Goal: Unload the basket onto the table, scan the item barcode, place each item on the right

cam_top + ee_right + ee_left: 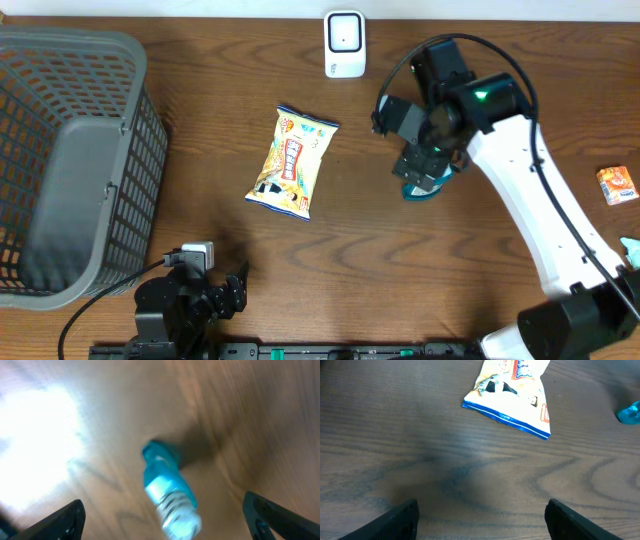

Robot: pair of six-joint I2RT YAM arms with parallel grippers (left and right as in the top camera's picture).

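So, scanner [345,45]: a white unit beyond the right claw [425,180], at the far edge of the table [400,280]. It is probably set there so a lifted item can have its barcode turned to the unit's face.
Teal item [420,190]: lies on the table directly under the right claw, well below its fingers. As far as the blurred wrist view shows, it touches neither of them. I judge it the thing to be scanned.
Snack bag [293,160]: flat on the table, off to the right claw's left and ahead of the left claw [225,290]. Nothing is handling it.
Right claw: spread wide, well above the teal item, gripping nothing.
Left claw: also wide and empty, low over bare table at the near edge and well apart from the teal item, seemingly kept out of the way.
Next step: likely lower and close on the item. Its barcode cannot be made out from here.
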